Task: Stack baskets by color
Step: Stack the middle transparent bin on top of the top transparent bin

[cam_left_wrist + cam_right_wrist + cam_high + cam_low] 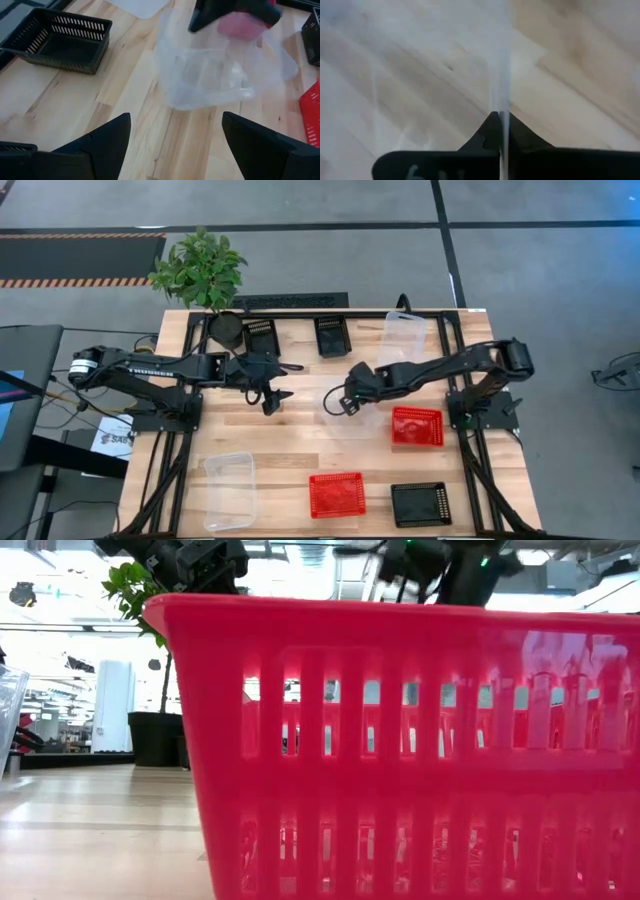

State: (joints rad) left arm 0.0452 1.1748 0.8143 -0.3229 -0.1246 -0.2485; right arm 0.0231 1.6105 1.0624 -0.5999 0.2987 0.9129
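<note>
clear basket sits mid-table, its thin wall pinched between the closed fingers of the right gripper. left gripper hovers spread wide and empty beside it (waiting). slick plastic could flex and slip free when lifted.

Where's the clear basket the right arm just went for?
High view: the clear basket sits mid-table, left of a red basket, its wall pinched by the shut right gripper. The open left gripper is further left.
</note>
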